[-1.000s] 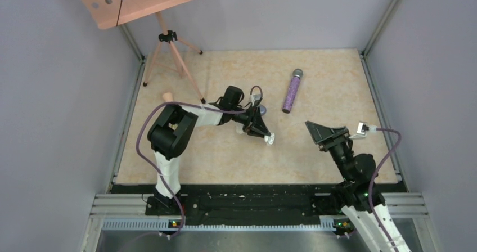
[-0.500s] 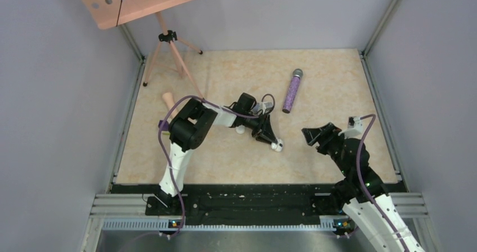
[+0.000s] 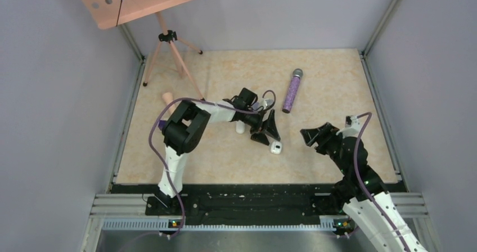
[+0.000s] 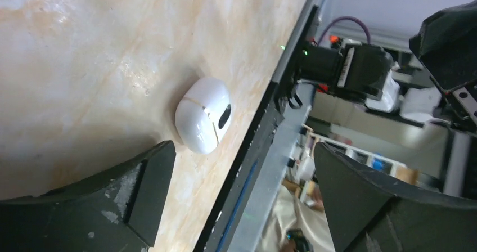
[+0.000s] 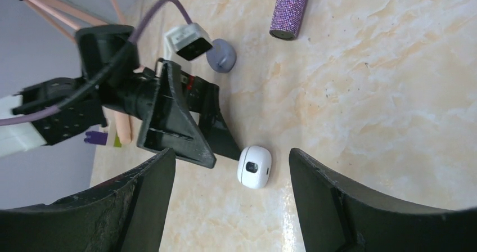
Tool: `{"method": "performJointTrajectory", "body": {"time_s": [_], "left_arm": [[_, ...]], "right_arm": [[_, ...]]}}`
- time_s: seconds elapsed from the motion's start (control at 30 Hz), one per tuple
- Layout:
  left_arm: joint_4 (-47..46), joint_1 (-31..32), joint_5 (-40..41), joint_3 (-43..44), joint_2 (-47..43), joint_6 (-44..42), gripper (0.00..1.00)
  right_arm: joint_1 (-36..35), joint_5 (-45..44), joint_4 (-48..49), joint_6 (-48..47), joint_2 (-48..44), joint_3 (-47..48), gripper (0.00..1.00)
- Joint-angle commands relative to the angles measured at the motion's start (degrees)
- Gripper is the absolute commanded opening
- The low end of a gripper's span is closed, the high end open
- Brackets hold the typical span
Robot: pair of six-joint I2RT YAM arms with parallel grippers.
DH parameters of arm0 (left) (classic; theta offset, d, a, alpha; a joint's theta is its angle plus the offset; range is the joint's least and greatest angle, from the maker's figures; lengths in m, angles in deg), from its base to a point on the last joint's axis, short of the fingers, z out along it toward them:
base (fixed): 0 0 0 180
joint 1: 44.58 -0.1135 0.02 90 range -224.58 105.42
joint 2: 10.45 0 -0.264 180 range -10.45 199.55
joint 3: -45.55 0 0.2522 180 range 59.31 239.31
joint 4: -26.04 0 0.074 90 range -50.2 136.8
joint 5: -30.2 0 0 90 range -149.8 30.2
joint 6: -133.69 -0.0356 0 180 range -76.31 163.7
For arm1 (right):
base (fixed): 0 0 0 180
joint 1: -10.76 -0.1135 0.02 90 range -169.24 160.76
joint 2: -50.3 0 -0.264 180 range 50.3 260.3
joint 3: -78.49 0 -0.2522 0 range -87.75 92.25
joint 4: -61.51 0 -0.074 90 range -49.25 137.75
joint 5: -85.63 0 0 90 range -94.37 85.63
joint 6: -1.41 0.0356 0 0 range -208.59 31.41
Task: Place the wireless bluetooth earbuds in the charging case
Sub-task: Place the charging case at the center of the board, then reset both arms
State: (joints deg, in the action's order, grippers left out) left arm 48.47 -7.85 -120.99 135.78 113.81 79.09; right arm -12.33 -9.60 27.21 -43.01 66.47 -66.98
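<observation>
A white, egg-shaped charging case (image 3: 275, 147) lies closed on the table, with a dark oval spot on its side (image 4: 203, 121) (image 5: 254, 166). My left gripper (image 3: 266, 132) (image 4: 244, 167) stands open just behind it, not touching, its jaws wide apart and empty. My right gripper (image 3: 314, 135) (image 5: 232, 157) is open too, a short way to the right of the case and pointing at it; in the right wrist view the case sits between its fingers but further out. The earbuds are out of view.
A purple glitter microphone (image 3: 292, 90) (image 5: 289, 7) lies behind the case. A small white thing (image 3: 240, 127) sits under the left arm, a grey-violet disc (image 5: 221, 56) behind it. A peach music stand (image 3: 169, 44) is at the back left, and the table's front rail (image 4: 264, 151) is close.
My left gripper carried the white case right and toward the front, then opened, leaving the case on the table. My right gripper swung left and lower toward it.
</observation>
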Motion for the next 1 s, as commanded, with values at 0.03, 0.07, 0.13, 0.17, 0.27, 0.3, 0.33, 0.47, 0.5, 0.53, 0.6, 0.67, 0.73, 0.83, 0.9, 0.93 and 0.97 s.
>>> {"method": "performJointTrajectory", "body": {"time_s": [0.03,0.07,0.13,0.17,0.27,0.3,0.33,0.47,0.5,0.53,0.6,0.67,0.73,0.83,0.9,0.93,0.97], "left_arm": [[11.7,0.3,10.7,2.7,-7.3,-7.9,0.99],[14.5,0.3,12.1,3.4,-8.6,-8.9,0.99],[19.1,0.4,15.3,4.2,-13.6,-10.5,0.99],[21.3,0.5,17.2,4.3,-16.4,-11.1,0.99],[28.0,0.4,26.7,4.7,-26.1,-12.6,0.99],[29.9,0.3,30.8,4.9,-29.5,-12.8,0.99],[31.3,0.2,34.3,4.8,-32.6,-13.1,0.99],[32.7,-0.3,51.4,1.7,-46.0,-11.9,0.99],[32.6,-0.6,54.3,0.5,-48.9,-11.5,0.99],[33.0,-0.8,57.2,-0.5,-51.7,-11.5,0.99],[33.2,-1.1,63.7,-2.9,-56.8,-11.3,0.99],[32.8,-1.2,70.3,-7.2,-61.5,-9.8,0.99],[32.3,-1.2,74.0,-11.0,-66.0,-8.0,0.99],[31.2,-1.2,75.6,-15.4,-69.6,-5.1,0.99],[31.0,-1.3,76.1,-17.2,-70.9,-3.5,0.99],[31.0,-1.3,76.3,-17.7,-71.2,-2.9,0.99],[31.1,-1.3,76.9,-18.1,-71.4,-2.5,0.99]], "right_arm": [[0.4,0.7,0.2,-2.5,3.9,4.7,0.73],[0.4,-0.1,-1.0,-2.8,5.2,5.7,0.74],[0.3,-2.6,-4.3,-3.6,8.2,8.8,0.74],[0.4,-5.0,-7.3,-3.5,10.4,10.8,0.75],[0.5,-9.9,-15.1,-5.6,20.5,19.2,0.99],[0.4,-10.9,-16.9,-7.5,23.4,21.6,0.99],[0.5,-12.1,-18.4,-9.0,26.2,23.8,0.99],[0.5,-16.6,-19.3,-12.0,32.3,28.3,0.99],[0.4,-18.0,-19.2,-11.8,33.1,28.8,0.99],[0.4,-19.2,-19.2,-11.5,33.8,29.2,0.99],[0.4,-21.0,-19.2,-11.0,34.5,29.6,0.99],[0.4,-20.8,-19.2,-11.7,35.0,30.0,0.99],[0.5,-19.8,-19.2,-11.9,34.9,29.9,0.99],[0.5,-19.1,-19.2,-11.6,34.7,29.3,0.99],[0.4,-19.6,-19.2,-11.1,34.2,28.9,0.99],[0.4,-19.7,-19.2,-10.8,33.9,28.7,0.99],[0.4,-19.7,-19.1,-10.5,33.6,28.6,0.99]]}}
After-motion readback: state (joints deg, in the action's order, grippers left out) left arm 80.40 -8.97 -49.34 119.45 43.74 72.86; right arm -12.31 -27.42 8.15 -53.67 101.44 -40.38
